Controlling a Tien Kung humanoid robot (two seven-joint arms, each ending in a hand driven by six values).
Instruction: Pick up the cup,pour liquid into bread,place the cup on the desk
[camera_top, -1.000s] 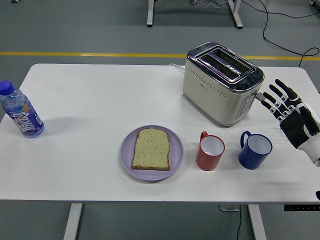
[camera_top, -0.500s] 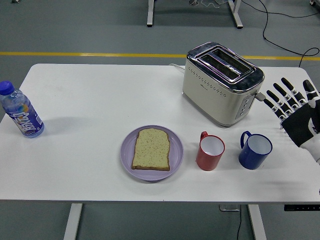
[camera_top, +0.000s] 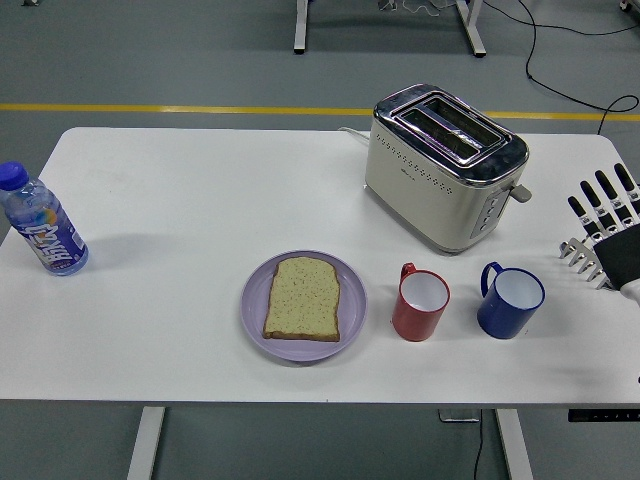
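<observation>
Leftmost, a bottle (camera_top: 40, 226) with a blue cap stands near the edge of the white surface (camera_top: 200, 180), well apart from everything else. Toward the middle, the bread (camera_top: 302, 298) lies flat on a lilac plate (camera_top: 255, 318). Just right of the plate stands a red cup (camera_top: 420, 305), upright, handle at its upper left, and beside that a blue cup (camera_top: 511, 300), also upright, its handle likewise at the upper left. Behind the two cups sits the toaster (camera_top: 445, 165), slots empty. At the far right edge the right hand (camera_top: 605, 235) is only partly in view — fingers (camera_top: 598, 200) straight and spread wide, holding nothing, near the blue cup but clearly apart from it. The left arm is not in view.

Judging by this, the task is at its very first step: the hand is drawing away from the cups, with no grasp made. Which cup is meant cannot be told from the task line, though the blue one is nearer the hand. The next move calls for the hand to come in leftward and lower, close around the cup's body or handle, and keep clear of the toaster's lever just behind.

Against a second ago, the hand has drawn back toward the right edge and shows less of itself — its palm was then well inside the frame. The cups, plate, bread, toaster and bottle have not shifted.
</observation>
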